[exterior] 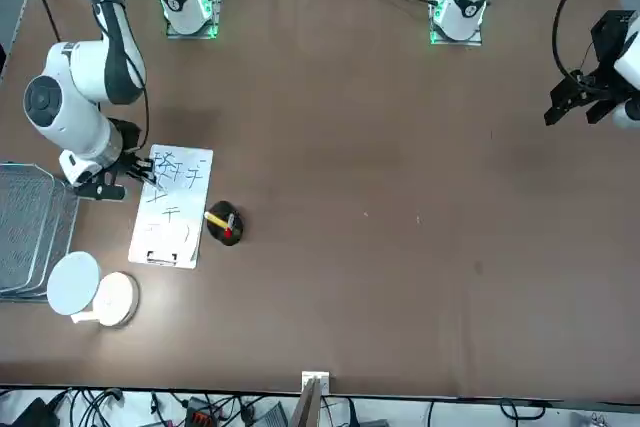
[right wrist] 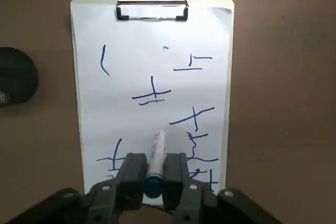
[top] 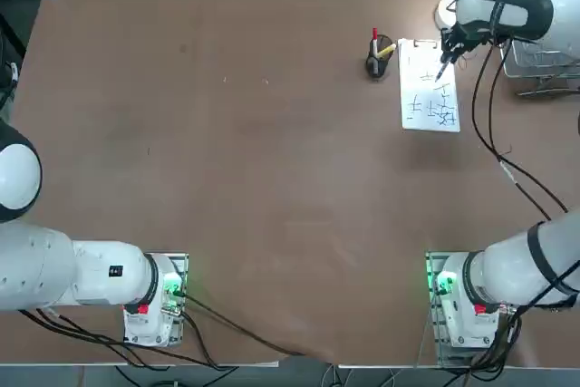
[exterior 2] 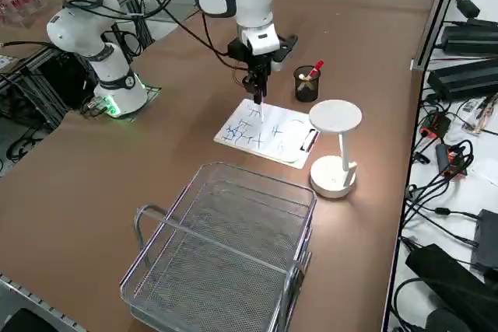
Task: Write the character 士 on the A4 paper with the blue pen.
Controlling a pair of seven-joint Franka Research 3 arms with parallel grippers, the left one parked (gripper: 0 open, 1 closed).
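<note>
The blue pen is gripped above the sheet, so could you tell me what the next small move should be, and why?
Probably lower the blue pen straight down. The right gripper is shut on it, tip pointing down over the A4 paper, apparently hanging just above a bare patch among blue strokes.

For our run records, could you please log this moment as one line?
right gripper: shut on blue pen | pen: upright, tip down over A4 paper | paper: several blue strokes | pen cup: beside paper

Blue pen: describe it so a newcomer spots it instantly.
Find the white A4 paper clipped at its top edge, beside the black pen cup. The blue pen stands over it, pinched in the right gripper, unlike the red-topped pen and yellow marker in the cup.
</note>
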